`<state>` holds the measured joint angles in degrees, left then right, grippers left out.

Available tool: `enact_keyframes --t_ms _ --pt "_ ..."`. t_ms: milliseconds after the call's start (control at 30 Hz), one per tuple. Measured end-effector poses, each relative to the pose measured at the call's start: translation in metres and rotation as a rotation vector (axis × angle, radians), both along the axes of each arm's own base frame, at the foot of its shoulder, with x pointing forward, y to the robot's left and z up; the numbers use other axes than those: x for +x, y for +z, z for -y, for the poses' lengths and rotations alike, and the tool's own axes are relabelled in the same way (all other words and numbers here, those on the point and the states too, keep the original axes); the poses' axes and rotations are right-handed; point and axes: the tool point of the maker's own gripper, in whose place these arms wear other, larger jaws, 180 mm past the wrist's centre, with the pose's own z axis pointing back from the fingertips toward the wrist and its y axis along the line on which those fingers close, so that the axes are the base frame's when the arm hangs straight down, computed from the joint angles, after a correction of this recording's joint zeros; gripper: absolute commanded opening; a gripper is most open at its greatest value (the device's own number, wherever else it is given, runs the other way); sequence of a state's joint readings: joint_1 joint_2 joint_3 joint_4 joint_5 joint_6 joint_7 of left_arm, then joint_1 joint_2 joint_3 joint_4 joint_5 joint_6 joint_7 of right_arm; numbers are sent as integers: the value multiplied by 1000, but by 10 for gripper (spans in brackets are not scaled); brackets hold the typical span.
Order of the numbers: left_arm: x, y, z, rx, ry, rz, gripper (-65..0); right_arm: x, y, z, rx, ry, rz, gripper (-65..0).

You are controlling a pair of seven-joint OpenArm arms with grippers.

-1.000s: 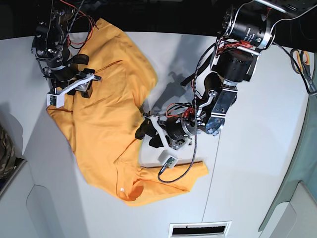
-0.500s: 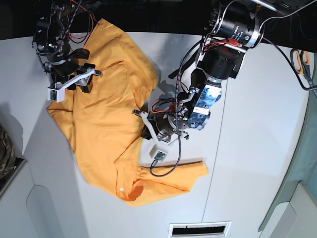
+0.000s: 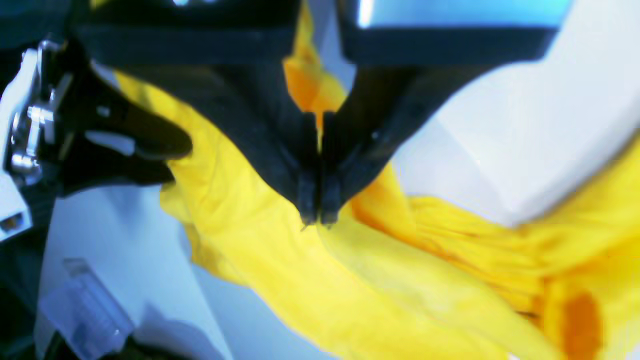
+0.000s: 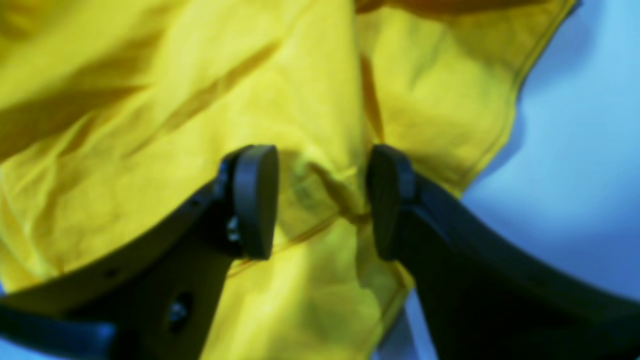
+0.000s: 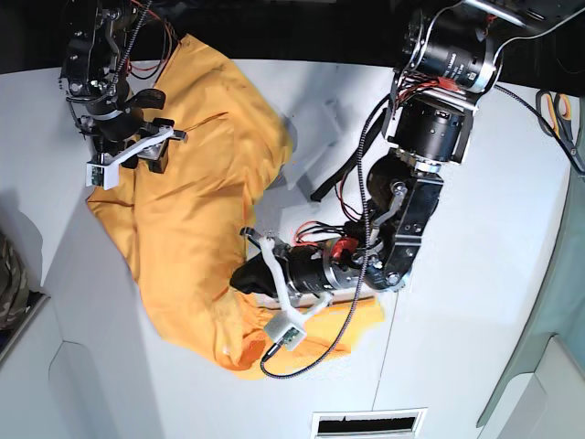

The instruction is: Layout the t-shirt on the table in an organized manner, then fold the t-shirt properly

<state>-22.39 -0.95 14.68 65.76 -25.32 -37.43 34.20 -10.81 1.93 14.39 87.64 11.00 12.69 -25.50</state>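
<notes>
The t-shirt (image 5: 196,210) lies rumpled across the left half of the white bench (image 5: 475,274), running from the upper left toward the bottom centre. The left hand (image 3: 315,217), low in the middle of the base view, is pinched tight on a fold of the cloth. The right hand (image 4: 320,200), upper left, is part open with its pads (image 4: 255,200) just above the fabric.

scissors (image 5: 559,123): lay at the far right edge
camouflage cloth (image 5: 11,285): sat at the left edge
vent (image 5: 368,423): showed at the bottom
</notes>
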Motion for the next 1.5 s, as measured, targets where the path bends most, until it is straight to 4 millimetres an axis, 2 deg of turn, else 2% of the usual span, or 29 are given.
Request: enact_keyframes --t_ms 200,400,467,533,700,800,967,1200,1267,1400,1500 --pt "10 21 -56 63 26 63 -650 5 5 8 -21 1 35 -354" --pt "19 56 -118 35 97 113 -650 13 14 22 -48 13 75 -348" --pt "24 62 -145 46 146 125 -650 11 13 29 -67 10 66 -291" --pt "27 64 -160 62 170 130 -650 10 14 36 -77 -3 65 -208" --pt "26 63 -163 71 169 127 -650 12 16 33 -38 -21 75 -199" --pt "26 63 -170 85 174 128 -650 2 6 30 -20 -12 0 -199" --pt "26 63 -173 90 177 128 -650 -15 -5 1 89 17 -43 -199" --pt "26 63 -173 89 176 129 -650 -20 -13 -19 134 14 -27 -204" --pt "26 63 -173 91 176 129 -650 -18 -16 -24 152 14 -10 -248" --pt "26 63 -176 97 178 129 -650 -23 -30 -29 169 14 -41 -400" --pt "26 63 -178 101 180 130 -650 -23 -30 -29 169 10 -36 -509"
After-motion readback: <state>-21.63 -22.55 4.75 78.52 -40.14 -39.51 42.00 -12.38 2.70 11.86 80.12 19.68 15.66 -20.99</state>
